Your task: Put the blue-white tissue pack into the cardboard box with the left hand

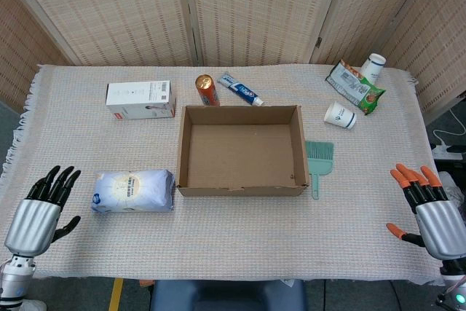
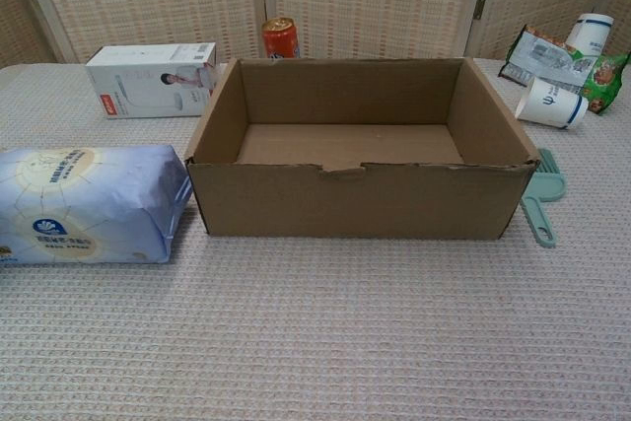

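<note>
The blue-white tissue pack lies flat on the tablecloth, just left of the open cardboard box, which has nothing inside. My left hand hovers at the table's near left corner, left of the pack and apart from it, fingers spread and holding nothing. My right hand, with orange fingertips, hovers at the near right edge, also spread and holding nothing. Neither hand appears in the chest view.
A white carton, an orange can and a toothpaste tube lie behind the box. A green brush sits at its right. Two paper cups and a snack bag are at the far right.
</note>
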